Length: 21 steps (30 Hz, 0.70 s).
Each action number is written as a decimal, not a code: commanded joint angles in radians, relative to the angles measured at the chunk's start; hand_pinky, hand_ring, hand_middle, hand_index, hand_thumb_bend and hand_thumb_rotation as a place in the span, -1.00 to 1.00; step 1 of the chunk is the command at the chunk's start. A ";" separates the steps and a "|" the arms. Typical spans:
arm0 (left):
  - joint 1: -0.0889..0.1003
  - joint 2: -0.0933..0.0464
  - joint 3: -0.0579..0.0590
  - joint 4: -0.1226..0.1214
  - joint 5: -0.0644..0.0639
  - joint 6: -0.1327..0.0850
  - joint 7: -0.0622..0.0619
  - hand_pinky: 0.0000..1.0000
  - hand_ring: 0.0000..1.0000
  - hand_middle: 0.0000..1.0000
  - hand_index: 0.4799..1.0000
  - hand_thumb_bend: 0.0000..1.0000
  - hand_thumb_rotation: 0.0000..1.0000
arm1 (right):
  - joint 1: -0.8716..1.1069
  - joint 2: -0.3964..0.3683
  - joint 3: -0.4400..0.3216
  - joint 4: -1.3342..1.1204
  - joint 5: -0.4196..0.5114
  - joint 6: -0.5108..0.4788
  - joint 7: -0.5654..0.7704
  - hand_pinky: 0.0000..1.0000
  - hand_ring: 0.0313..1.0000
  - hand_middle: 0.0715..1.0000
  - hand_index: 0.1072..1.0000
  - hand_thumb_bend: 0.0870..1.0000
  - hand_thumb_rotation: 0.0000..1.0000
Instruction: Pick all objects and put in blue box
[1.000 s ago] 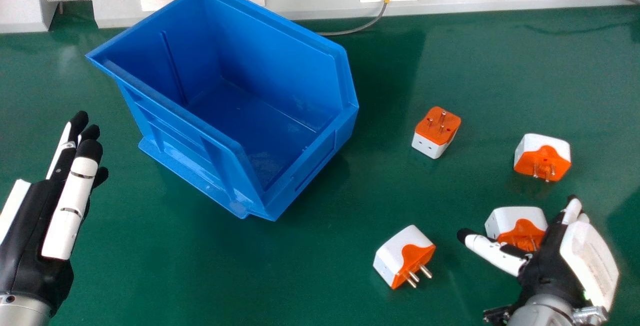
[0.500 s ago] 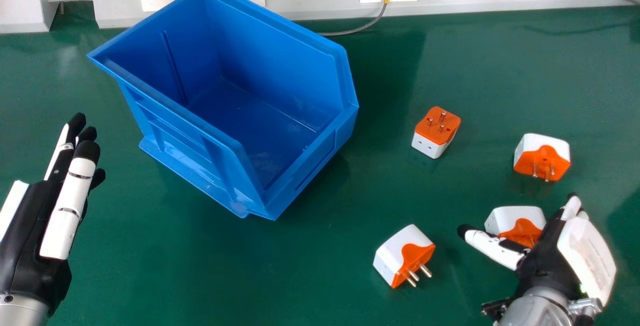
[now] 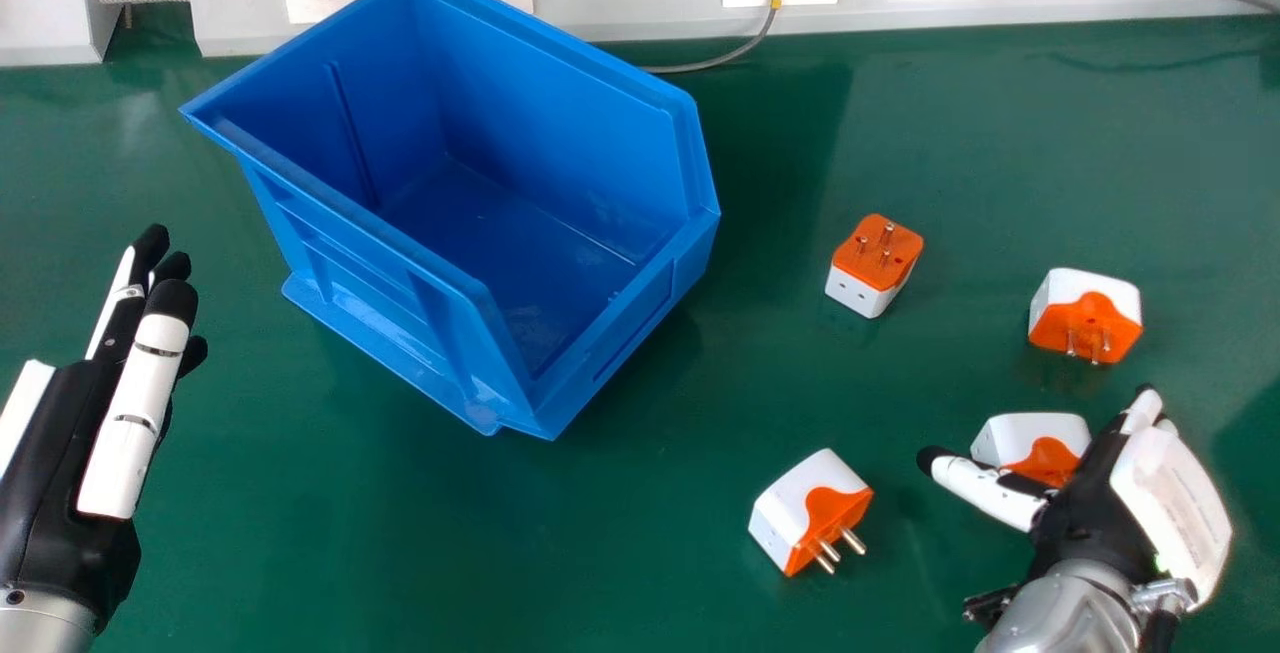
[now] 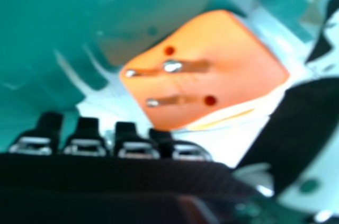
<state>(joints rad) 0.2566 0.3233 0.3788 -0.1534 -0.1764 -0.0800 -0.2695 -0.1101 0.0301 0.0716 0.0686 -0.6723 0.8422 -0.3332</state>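
Four plug adapters (image 3: pixel 875 263) lie on your green table (image 3: pixel 600 553), outside the blue box (image 3: pixel 470 303).
Your right hand (image 3: pixel 1095 513), fingers loosely extended and unclenched, sits over one partly hidden adapter (image 3: pixel 1025 436); your left hand (image 3: pixel 60 453) has straight, released fingers.
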 commanded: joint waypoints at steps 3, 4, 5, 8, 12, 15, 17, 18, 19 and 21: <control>0.000 0.010 0.014 -0.027 -0.006 -0.004 0.006 0.91 0.98 1.00 1.00 -0.08 1.00 | -0.009 -0.017 -0.025 0.026 0.032 0.043 0.024 0.90 0.99 1.00 0.98 0.38 -0.14; -0.001 0.010 0.014 -0.023 -0.007 -0.006 0.005 0.91 0.98 1.00 1.00 -0.08 1.00 | -0.012 -0.018 -0.025 0.026 0.033 0.051 0.028 0.90 0.99 1.00 0.98 0.37 -0.15; -0.002 0.010 0.014 -0.020 -0.007 -0.008 0.005 0.91 0.98 1.00 1.00 -0.08 1.00 | -0.016 -0.019 -0.024 0.026 0.034 0.060 0.033 0.89 0.98 1.00 0.98 0.37 -0.16; 0.000 0.010 0.013 -0.031 -0.008 0.000 0.006 0.91 0.98 1.00 1.00 -0.08 1.00 | -0.027 -0.022 -0.020 0.022 0.037 0.091 0.051 0.89 0.98 1.00 0.98 0.32 -0.22; 0.003 0.012 0.013 -0.045 -0.011 0.006 0.003 0.90 0.98 1.00 1.00 -0.08 1.00 | -0.036 -0.031 -0.011 0.009 0.037 0.126 0.081 0.89 0.98 1.00 0.98 0.27 -0.30; 0.002 0.013 0.014 -0.043 -0.014 0.005 -0.001 0.91 0.98 1.00 1.00 -0.08 1.00 | -0.044 -0.042 -0.003 0.006 0.037 0.153 0.108 0.89 0.98 1.00 0.99 0.27 -0.34; 0.003 0.013 0.014 -0.044 -0.014 0.005 -0.002 0.91 0.98 1.00 1.00 -0.08 1.00 | -0.049 -0.051 0.004 0.003 0.036 0.173 0.127 0.89 0.98 1.00 0.99 0.27 -0.37; 0.005 0.013 0.014 -0.048 -0.014 0.006 -0.002 0.91 0.98 1.00 1.00 -0.08 1.00 | -0.049 -0.054 0.007 -0.001 0.036 0.181 0.134 0.89 0.98 1.00 0.99 0.27 -0.37; 0.007 0.013 0.014 -0.052 -0.014 0.007 -0.001 0.91 0.98 1.00 1.00 -0.08 1.00 | -0.048 -0.059 0.011 -0.008 0.035 0.191 0.143 0.89 0.98 1.00 0.99 0.27 -0.38; 0.010 0.013 0.014 -0.062 -0.015 0.013 -0.001 0.91 0.98 1.00 1.00 -0.07 1.00 | -0.048 -0.069 0.019 -0.022 0.034 0.209 0.163 0.89 0.99 1.00 0.99 0.27 -0.39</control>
<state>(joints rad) 0.2618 0.3242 0.3793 -0.1837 -0.1792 -0.0665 -0.2687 -0.1805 -0.0226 0.0961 0.0406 -0.6689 1.0127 -0.2112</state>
